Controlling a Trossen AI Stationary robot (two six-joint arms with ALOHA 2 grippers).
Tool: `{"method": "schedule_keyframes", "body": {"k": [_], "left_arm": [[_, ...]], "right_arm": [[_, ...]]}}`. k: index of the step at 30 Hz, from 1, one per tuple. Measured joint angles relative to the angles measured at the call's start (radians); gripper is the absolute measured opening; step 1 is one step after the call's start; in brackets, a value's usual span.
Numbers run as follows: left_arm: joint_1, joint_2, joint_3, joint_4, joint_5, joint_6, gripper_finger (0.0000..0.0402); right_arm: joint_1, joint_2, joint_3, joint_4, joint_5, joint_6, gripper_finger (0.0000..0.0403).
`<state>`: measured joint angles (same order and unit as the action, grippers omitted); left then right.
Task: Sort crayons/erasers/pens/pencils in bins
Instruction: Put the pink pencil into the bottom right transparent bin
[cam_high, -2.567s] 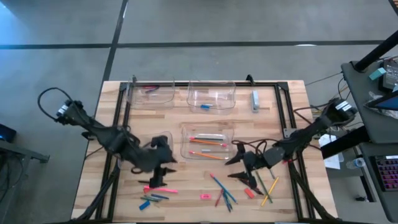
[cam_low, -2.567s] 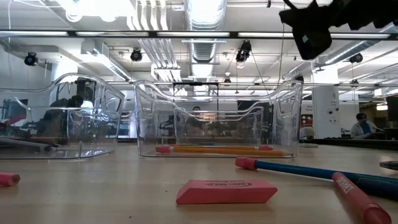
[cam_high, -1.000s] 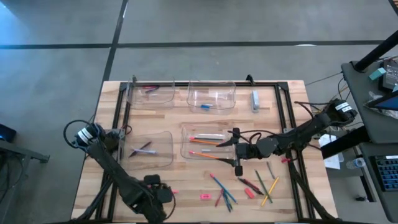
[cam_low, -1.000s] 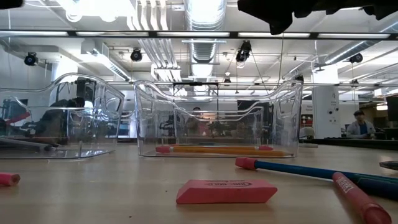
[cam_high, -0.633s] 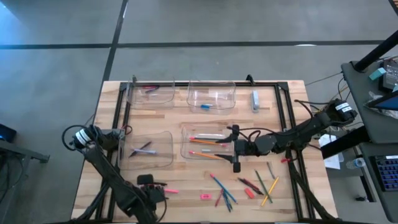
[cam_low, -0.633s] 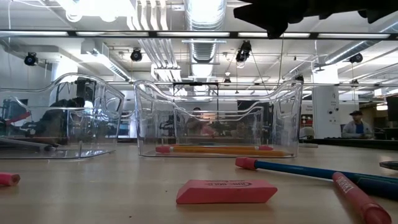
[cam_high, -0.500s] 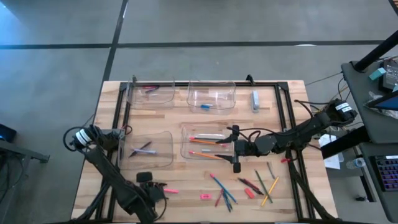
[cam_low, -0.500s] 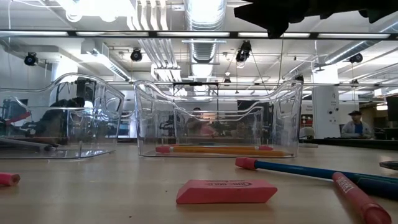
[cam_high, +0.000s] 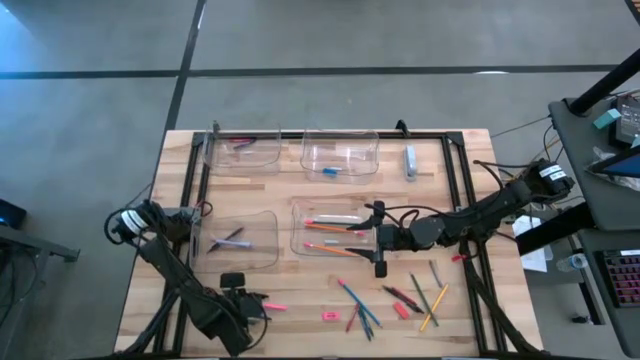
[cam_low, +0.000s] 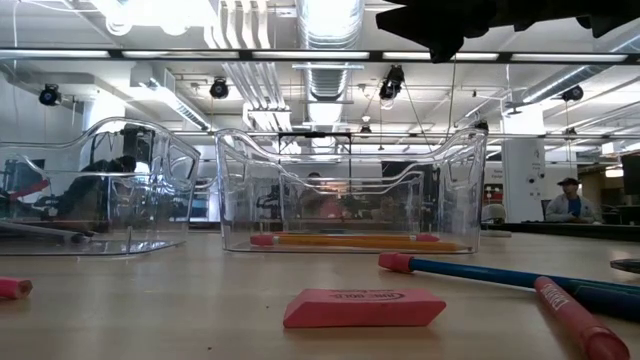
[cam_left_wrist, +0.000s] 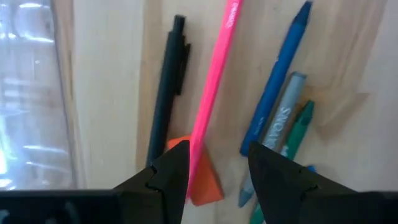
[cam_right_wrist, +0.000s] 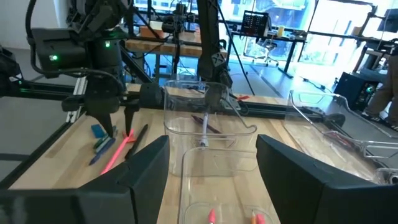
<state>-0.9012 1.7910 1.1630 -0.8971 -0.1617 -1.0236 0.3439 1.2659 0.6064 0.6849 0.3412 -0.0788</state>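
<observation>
Left end effector (cam_left_wrist: 217, 165) open over pink pencil (cam_left_wrist: 214, 78) | low view: unseen

Both claws (cam_left_wrist: 217, 168) (cam_right_wrist: 211, 155) open, empty

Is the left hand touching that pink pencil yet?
Cannot tell. In the left wrist view the left hand hangs open astride the pink pencil, but no gap or contact shows.

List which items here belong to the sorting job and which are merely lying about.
Job: clear bins; pencils; pens; crayons; pink eraser; left gripper; right gripper.
Lying about: pale blue-grey oblong item; cables.
</observation>
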Motion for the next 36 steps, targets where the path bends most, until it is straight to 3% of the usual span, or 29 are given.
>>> {"method": "schedule_keyframes", "body": {"k": [12, 17, 23, 28, 36], "left_arm": [[0.018, -0.128, -0.028, 0.036, -0.111, 0.009, 0.0147], [0.021, -0.188, -0.154, 0.211, -0.121, -0.015, 0.0147], [0.025, -0.276, -0.241, 0.266, -0.111, -0.061, 0.0147], [0.04, -0.267, -0.221, 0.26, -0.103, -0.009, 0.0127], [0.067, -0.173, -0.208, 0.261, 0.009, 0.045, 0.0091]], "right_arm": [[0.0, 0.0, -0.001, 0.0, 0.0, 0.0, 0.0228], [0.0, 0.0, -0.003, -0.001, 0.0, -0.001, 0.0228], [0.0, 0.0, -0.003, -0.001, 0.0, -0.001, 0.0228], [0.0, 0.0, -0.003, -0.001, 0.0, -0.003, 0.0228], [0.0, 0.0, -0.005, -0.007, 0.0, -0.012, 0.0228]]}}
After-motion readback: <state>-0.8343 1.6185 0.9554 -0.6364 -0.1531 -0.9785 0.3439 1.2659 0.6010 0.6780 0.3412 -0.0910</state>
